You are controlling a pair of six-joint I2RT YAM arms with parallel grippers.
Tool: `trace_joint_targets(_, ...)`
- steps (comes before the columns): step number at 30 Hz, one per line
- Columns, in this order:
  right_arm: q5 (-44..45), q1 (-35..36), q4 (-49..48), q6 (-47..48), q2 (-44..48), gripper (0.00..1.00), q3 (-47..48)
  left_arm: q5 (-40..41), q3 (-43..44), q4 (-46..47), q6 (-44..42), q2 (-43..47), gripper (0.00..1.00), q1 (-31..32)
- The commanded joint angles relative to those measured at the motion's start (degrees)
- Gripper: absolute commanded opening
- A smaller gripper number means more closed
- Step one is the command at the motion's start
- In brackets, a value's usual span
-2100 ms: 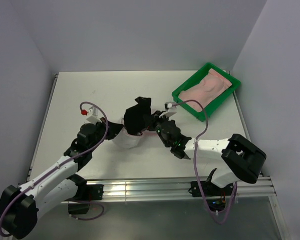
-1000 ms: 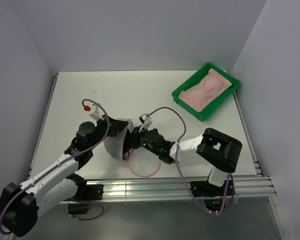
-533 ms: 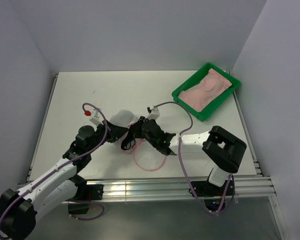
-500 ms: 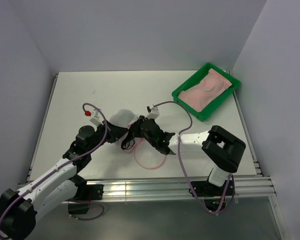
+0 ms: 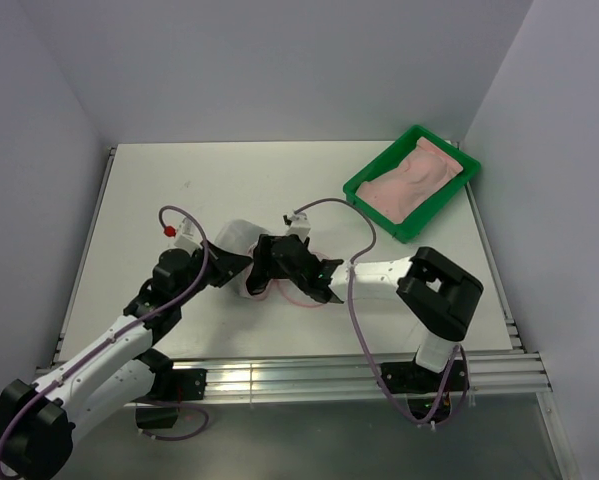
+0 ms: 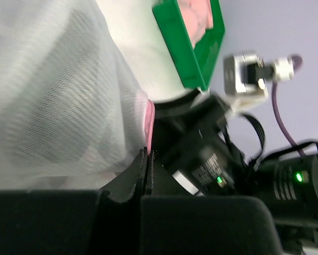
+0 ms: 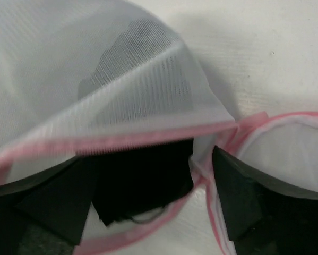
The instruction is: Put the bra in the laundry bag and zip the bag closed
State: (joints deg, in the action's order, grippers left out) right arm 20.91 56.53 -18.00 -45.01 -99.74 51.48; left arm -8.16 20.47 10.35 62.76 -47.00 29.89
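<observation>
Opening wide just now, the right gripper (image 7: 143, 202) lets go of the black bra (image 7: 140, 178). On the white table (image 5: 179, 200), well apart from the green tray (image 5: 357, 193), lies the laundry bag (image 5: 237, 238). The bra sits in its open mouth. The left gripper (image 6: 148, 159) pinches the bag tight by its pink zip, likely to hold it open.

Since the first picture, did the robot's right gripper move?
Yes. The right gripper went left, away from the green plastic tray, to the white mesh laundry bag.
</observation>
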Motion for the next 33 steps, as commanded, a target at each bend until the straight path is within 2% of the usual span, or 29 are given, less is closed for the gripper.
trace_joint_targets(1,-5.17,-0.37,5.15,6.33,8.06,0.95,-1.2,3.77,3.17,0.46,0.96,0.42,0.0,-2.11)
trace_joint_targets(4,-9.12,-1.25,7.45,8.36,13.51,1.0,-4.02,4.12,3.79,0.73,0.7,-0.02,0.0,-4.13)
trace_joint_targets(9,-13.0,-5.63,10.08,9.24,22.64,1.0,-12.87,5.0,3.7,0.9,-0.36,0.07,0.0,-6.68)
trace_joint_targets(12,-8.97,-8.44,14.65,8.72,26.43,0.82,-17.62,4.91,4.05,0.64,-1.76,-0.28,0.0,-6.77)
trace_joint_targets(13,-6.17,-9.07,15.88,8.28,27.31,0.69,-18.69,4.82,3.97,0.81,-2.38,-0.37,0.0,-6.77)
trace_joint_targets(15,-4.57,-10.82,17.73,7.84,29.33,0.61,-22.02,4.39,3.96,1.16,-2.91,-0.54,0.0,-6.77)
trace_joint_targets(21,-1.66,-11.53,21.61,5.73,30.84,0.63,-25.64,4.47,4.32,0.02,-6.16,0.33,0.0,-6.69)
trace_joint_targets(29,-8.33,-12.24,12.3,3.01,21.45,0.54,-24.15,2.19,3.26,1.34,-7.48,0.07,0.0,-6.69)
trace_joint_targets(30,-9.9,-12.41,11.33,2.39,20.74,0.47,-23.98,2.19,3.26,1.34,-7.65,0.07,0.0,-6.69)
trace_joint_targets(32,-10.88,-12.94,8.43,1.69,18.55,0.39,-23.89,2.1,3.35,1.25,-8.01,-0.02,0.0,-6.69)
trace_joint_targets(33,-11.93,-13.29,6.24,0.99,17.92,0.29,-24.06,2.1,3.35,1.34,-8.27,-0.19,0.0,-6.69)
